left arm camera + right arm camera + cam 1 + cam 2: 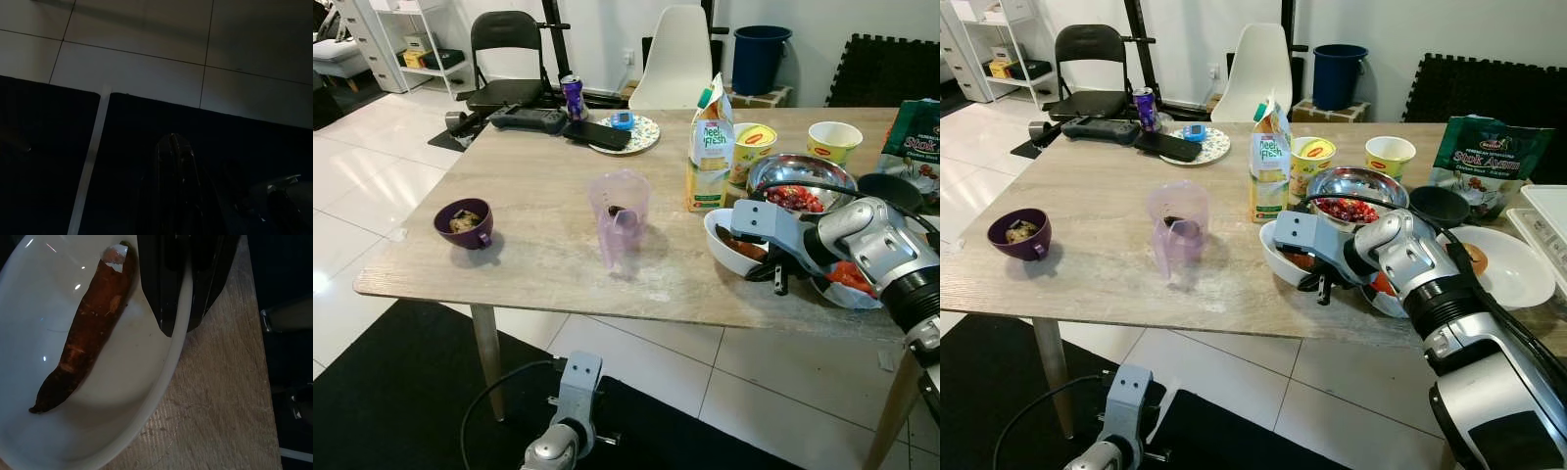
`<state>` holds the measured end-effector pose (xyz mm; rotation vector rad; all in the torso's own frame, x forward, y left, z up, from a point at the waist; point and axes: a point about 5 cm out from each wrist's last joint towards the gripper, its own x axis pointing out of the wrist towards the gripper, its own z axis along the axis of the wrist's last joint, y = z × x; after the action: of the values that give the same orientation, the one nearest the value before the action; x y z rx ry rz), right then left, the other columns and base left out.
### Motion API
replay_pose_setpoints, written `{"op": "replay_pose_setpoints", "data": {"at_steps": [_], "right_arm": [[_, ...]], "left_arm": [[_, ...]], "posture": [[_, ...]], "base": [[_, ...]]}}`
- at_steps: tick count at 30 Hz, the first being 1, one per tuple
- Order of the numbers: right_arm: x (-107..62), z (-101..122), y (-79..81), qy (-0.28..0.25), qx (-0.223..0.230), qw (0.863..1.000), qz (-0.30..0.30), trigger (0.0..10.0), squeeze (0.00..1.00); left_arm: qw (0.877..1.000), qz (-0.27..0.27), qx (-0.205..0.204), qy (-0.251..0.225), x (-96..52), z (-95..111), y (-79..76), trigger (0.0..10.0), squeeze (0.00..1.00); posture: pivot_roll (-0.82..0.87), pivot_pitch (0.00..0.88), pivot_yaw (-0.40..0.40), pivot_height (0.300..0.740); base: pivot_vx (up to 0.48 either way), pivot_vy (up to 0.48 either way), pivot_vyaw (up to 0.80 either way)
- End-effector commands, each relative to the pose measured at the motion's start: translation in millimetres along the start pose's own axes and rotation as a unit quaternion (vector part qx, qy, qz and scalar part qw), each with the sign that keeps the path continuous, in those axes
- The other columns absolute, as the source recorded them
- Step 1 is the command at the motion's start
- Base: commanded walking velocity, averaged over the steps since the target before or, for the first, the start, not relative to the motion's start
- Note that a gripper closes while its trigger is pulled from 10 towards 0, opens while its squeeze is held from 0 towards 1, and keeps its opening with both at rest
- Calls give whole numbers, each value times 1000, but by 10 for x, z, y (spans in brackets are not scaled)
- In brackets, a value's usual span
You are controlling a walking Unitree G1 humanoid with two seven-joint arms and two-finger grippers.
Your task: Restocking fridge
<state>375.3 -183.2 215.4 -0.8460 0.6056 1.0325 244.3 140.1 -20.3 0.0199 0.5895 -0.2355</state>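
Jaws of the right gripper (178, 323) straddle the near rim of the white bowl (98, 431), one finger inside, one outside, closed on that rim. A long brown root (83, 347) lies inside, just beside the inner finger, its long axis roughly parallel to the fingers. Judged early: all the food is on the table (538, 225), nothing stocked. Left gripper (570, 416) hangs idle.

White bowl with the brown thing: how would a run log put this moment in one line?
right gripper: fingers astride white bowl rim, shut | bowl: holds brown vegetable, on table | left arm: idle
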Motion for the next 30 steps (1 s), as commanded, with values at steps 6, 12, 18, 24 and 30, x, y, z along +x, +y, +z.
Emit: {"op": "replay_pose_setpoints", "data": {"at_steps": [6, 12, 18, 24, 30], "right_arm": [[94, -109, 103, 2, 20, 1000, 15, 0, 0], [81, -54, 112, -14, 9, 1000, 5, 0, 0], [21, 12, 177, -26, -28, 999, -21, 0, 0], [-25, 43, 180, -29, -48, 997, -47, 0, 0], [-10, 51, 130, -19, -80, 991, -104, 10000, 0]], "left_arm": [[1000, 7, -10, 19, -19, -102, 4, 10000, 0], [1000, 8, -10, 19, -20, -95, 5, 10000, 0], [1000, 13, -7, 17, -4, -55, 55, 10000, 0], [1000, 13, -4, 16, 7, -30, 73, 10000, 0], [1000, 9, 0, 17, 14, -24, 45, 10000, 0]], "posture": [[-84, 111, 28, 740], [-82, 113, 30, 740], [-73, 112, 43, 740], [-78, 115, 57, 740], [-76, 117, 61, 740]], "base": [[0, 0, 0], [0, 0, 0], [0, 0, 0], [0, 0, 0], [0, 0, 0]]}}
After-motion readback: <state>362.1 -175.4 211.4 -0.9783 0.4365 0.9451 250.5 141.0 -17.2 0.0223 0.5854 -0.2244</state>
